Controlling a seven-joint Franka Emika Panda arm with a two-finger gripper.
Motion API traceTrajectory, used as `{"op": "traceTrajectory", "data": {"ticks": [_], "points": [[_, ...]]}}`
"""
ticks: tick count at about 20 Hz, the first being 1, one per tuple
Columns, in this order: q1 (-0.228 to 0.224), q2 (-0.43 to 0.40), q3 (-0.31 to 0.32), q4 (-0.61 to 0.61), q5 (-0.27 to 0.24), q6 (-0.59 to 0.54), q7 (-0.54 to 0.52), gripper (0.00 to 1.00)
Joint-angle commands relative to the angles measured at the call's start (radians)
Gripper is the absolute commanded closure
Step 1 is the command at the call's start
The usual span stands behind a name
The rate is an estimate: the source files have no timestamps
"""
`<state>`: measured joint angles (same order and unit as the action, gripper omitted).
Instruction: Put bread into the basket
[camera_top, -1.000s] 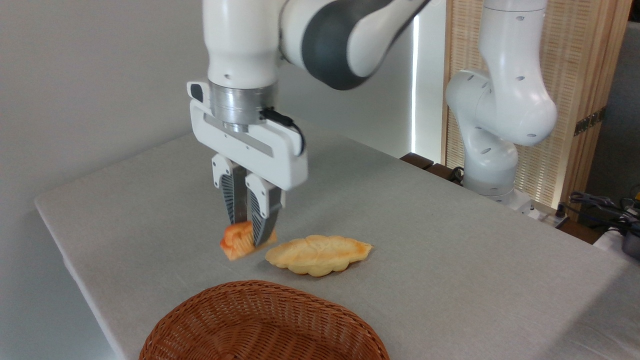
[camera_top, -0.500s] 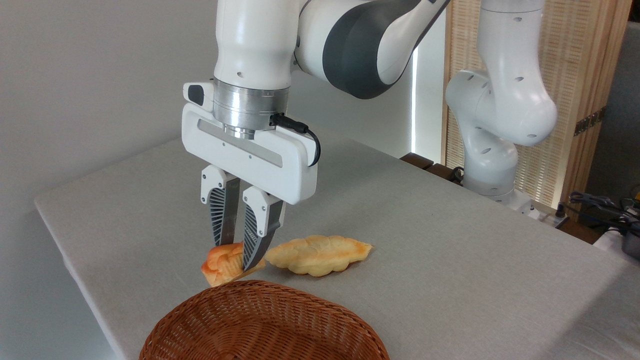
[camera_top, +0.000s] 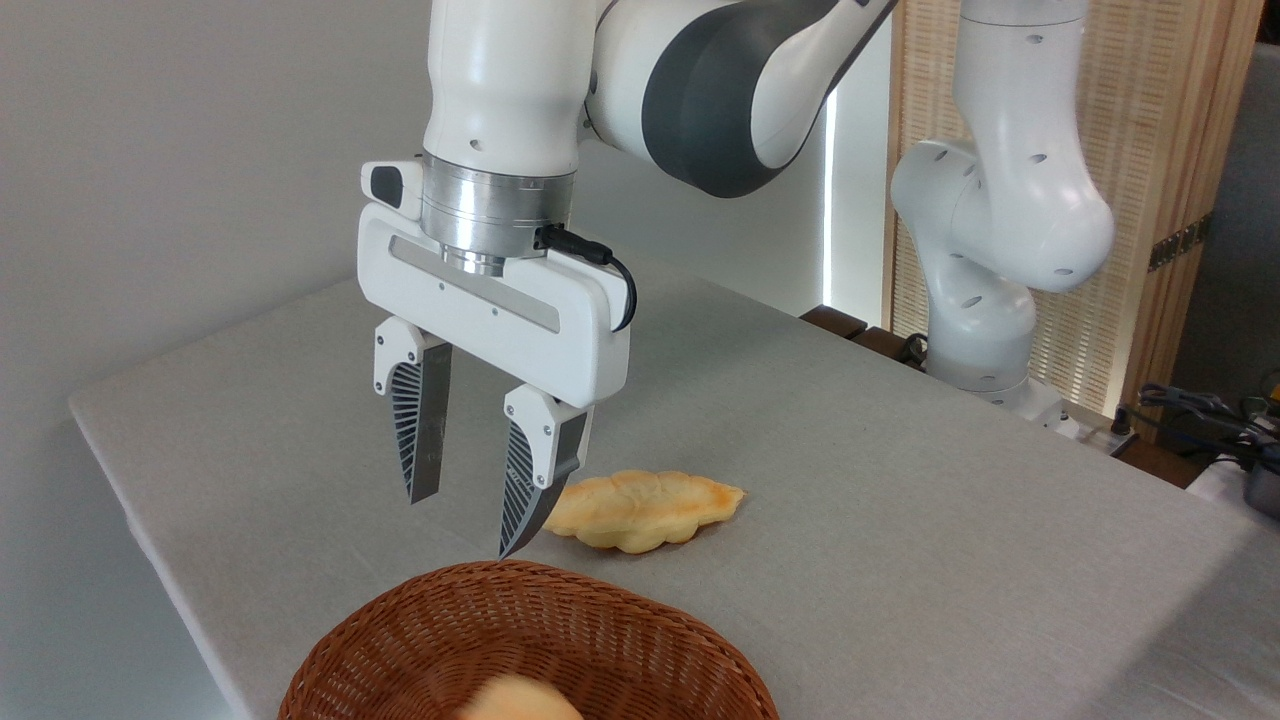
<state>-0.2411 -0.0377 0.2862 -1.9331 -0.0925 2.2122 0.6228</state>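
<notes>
The bread, a small golden-orange bun, shows blurred inside the reddish-brown wicker basket at the bottom of the picture, only its top in view. Just above the basket's far rim hangs my gripper, open, with nothing between its fingers. The bread is below and slightly right of the fingertips, apart from them.
A longer, flat, pale-yellow leaf-shaped loaf lies on the grey table just right of the gripper's right finger. The arm's white base stands at the table's far right edge. Cables and gear sit at the far right.
The gripper held the bread while it moved toward the basket. Now the fingers have spread apart and the bread has dropped into the basket.
</notes>
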Motion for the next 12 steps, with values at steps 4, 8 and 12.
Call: {"op": "traceTrajectory", "data": {"ticks": [4, 8, 12], "points": [[-0.013, -0.025, -0.007, 0.023, -0.007, -0.029, -0.014, 0.00], [-0.021, -0.033, -0.022, 0.086, -0.003, -0.196, -0.015, 0.00], [-0.021, -0.033, -0.039, 0.134, -0.001, -0.318, -0.015, 0.00]]}}
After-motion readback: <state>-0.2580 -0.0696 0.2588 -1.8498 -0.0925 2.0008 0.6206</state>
